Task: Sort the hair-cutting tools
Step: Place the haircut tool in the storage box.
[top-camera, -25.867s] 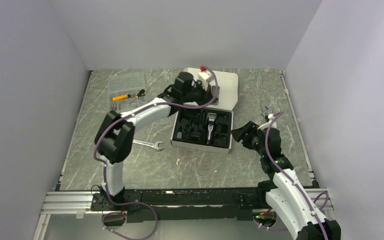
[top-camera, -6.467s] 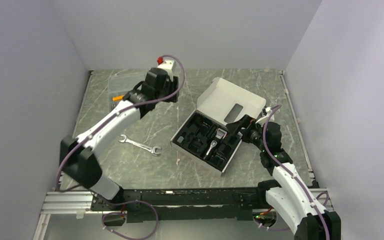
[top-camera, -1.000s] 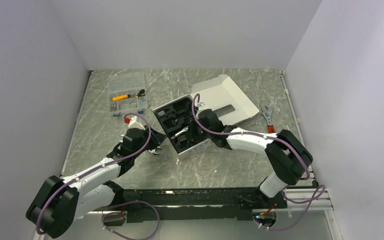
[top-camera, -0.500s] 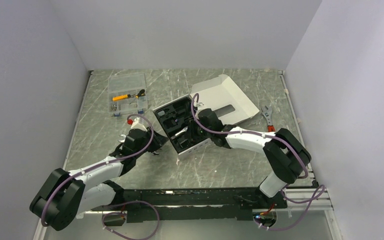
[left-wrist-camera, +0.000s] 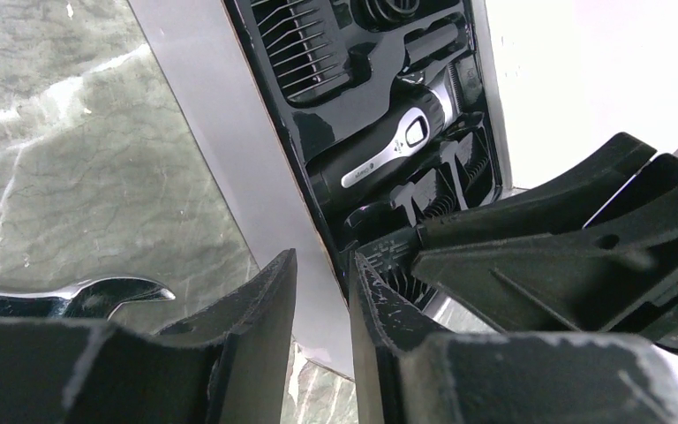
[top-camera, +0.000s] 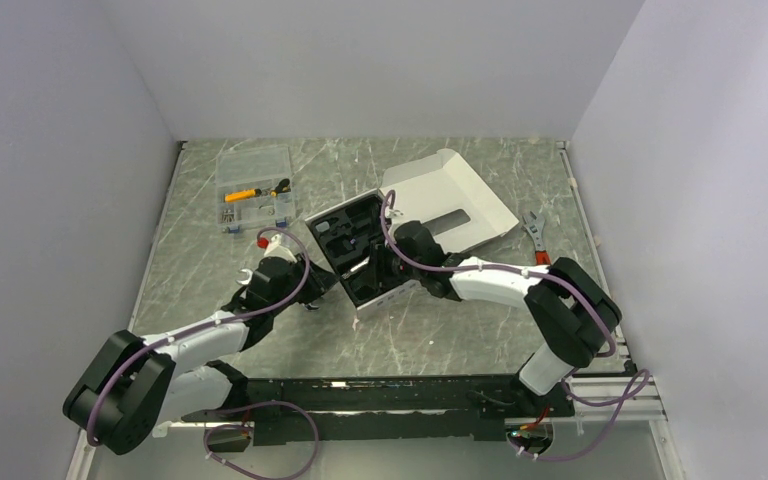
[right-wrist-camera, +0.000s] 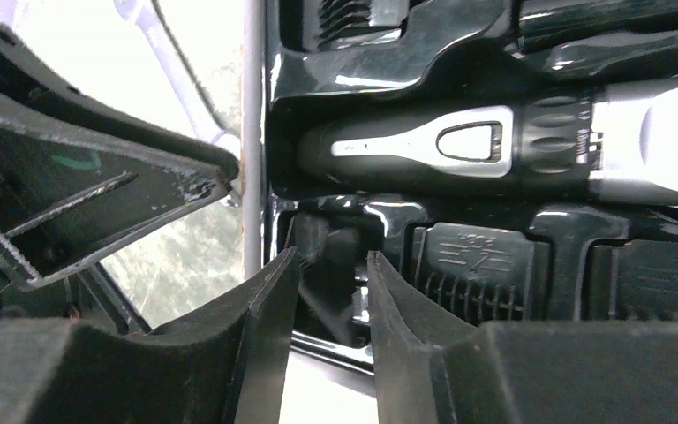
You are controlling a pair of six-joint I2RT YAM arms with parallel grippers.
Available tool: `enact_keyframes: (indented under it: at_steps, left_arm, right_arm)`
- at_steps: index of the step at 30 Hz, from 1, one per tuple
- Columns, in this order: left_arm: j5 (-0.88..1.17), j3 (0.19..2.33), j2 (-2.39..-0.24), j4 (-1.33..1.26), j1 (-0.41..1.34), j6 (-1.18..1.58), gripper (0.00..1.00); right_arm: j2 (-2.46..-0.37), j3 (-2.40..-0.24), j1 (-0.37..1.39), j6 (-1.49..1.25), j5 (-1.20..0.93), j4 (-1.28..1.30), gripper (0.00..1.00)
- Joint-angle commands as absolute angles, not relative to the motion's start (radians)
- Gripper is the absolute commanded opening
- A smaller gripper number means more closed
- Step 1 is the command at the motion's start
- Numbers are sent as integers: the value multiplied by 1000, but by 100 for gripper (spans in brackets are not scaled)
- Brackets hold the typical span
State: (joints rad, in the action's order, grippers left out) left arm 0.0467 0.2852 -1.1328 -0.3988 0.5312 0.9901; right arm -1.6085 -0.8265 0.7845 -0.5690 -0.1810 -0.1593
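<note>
Right end effector (right-wrist-camera: 328, 283) opening slightly, narrowly parted over case (right-wrist-camera: 253, 106) rim.

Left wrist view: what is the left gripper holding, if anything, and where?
The left gripper holds nothing; it is part open at the white cardboard box with black tray by its side wall.

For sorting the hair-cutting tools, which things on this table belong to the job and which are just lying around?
Part of the job: hair clipper, comb attachments, and the kit case holding them.

Just lying about: silver open-end wrench, red-handled adjustable wrench, clear parts organizer.
</note>
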Motion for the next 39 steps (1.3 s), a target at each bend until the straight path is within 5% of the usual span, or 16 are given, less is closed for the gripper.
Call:
enact_keyframes:
  at_steps: [1,6,16,19,26,39]
  left_arm:
    - [67,288,-1145,-447,527,1000,34]
    - [58,286,-1129,-433,528,996,34]
    - [51,281,-1113,-425,528,996,35]
    - [51,283,-1115,-425,527,994,34]
    - [57,281,-1119,-434,527,997,34]
    - [63,291,-1137,-441,528,993,34]
  right_arm:
    - [-1621,-816,805,-588,-181,-145,42]
    - [-1553,-818,805,-564,-69,-80,58]
    - [-1434,-871,805,-498,28,44,63]
    - [-1426,-873,805,-485,8,32,56]
    - [-1490,-879,805,-476,-78,-35,17]
    - [-1606,-897,818,-471,-115,-77,10]
